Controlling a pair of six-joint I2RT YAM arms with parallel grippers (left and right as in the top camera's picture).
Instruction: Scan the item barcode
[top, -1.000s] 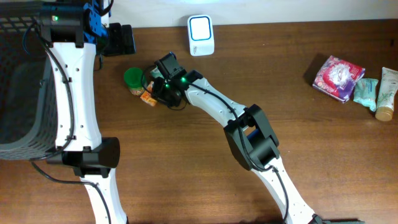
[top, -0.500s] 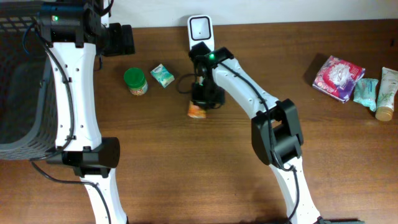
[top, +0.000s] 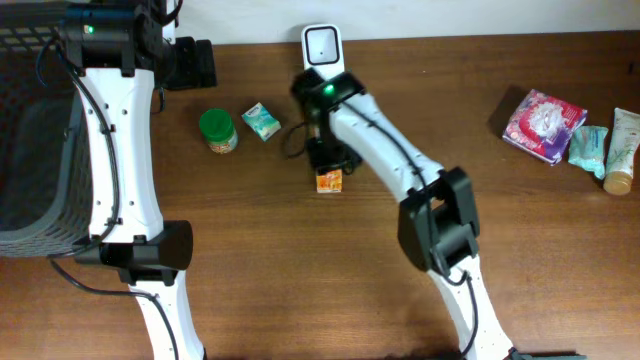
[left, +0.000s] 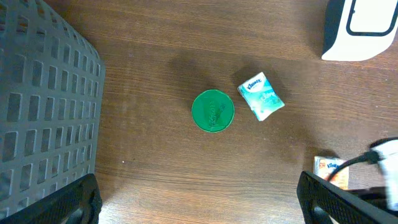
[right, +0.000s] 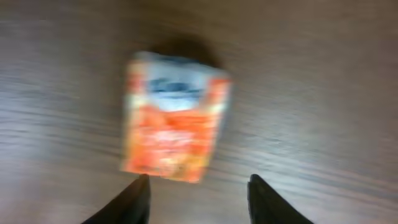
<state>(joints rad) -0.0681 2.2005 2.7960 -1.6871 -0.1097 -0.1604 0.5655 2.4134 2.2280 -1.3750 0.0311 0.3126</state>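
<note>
my right gripper hangs parted, gripping nothing, over the orange box lying on the table (near the white scanner); my left gripper gapes wide, empty.

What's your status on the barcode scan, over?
Left gripper open, empty. Right gripper open, over orange box, which lies free on table. Only right arm itself between box and scanner.
</note>
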